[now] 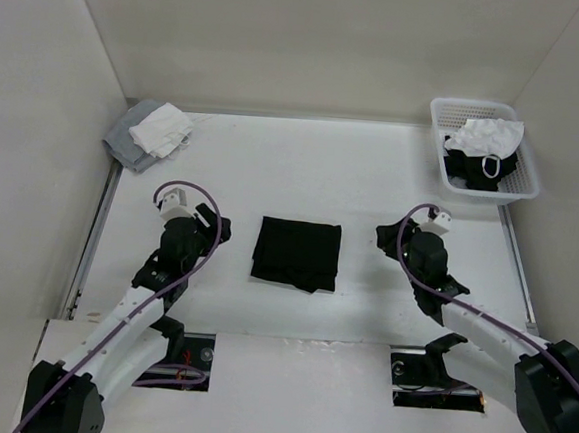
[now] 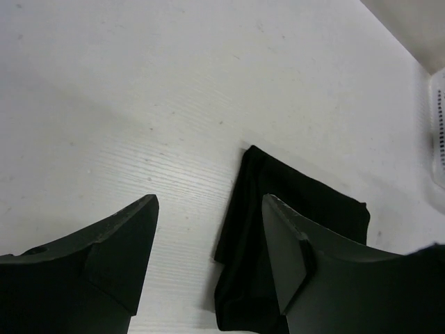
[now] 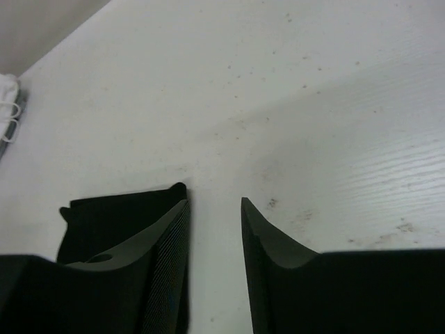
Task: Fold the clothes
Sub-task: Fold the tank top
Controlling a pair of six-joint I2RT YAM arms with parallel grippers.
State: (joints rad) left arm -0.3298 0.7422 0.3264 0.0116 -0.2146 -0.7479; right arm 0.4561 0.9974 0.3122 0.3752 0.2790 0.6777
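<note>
Left tool (image 2: 208,202) gapes wide; right tool (image 3: 214,202) is parted less; I see both empty over the bench (image 1: 373,173). The folded black shirt (image 1: 297,253) lies between them, touching neither. Far right, a basket (image 1: 529,177) holds white and possibly dark cloth.

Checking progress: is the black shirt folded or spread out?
Folded: the black shirt lies as a compact rectangle, with stacked layers at its edges and no sleeves sticking out.

A white table (image 1: 392,185) stands between plain pale walls (image 1: 314,38).
</note>
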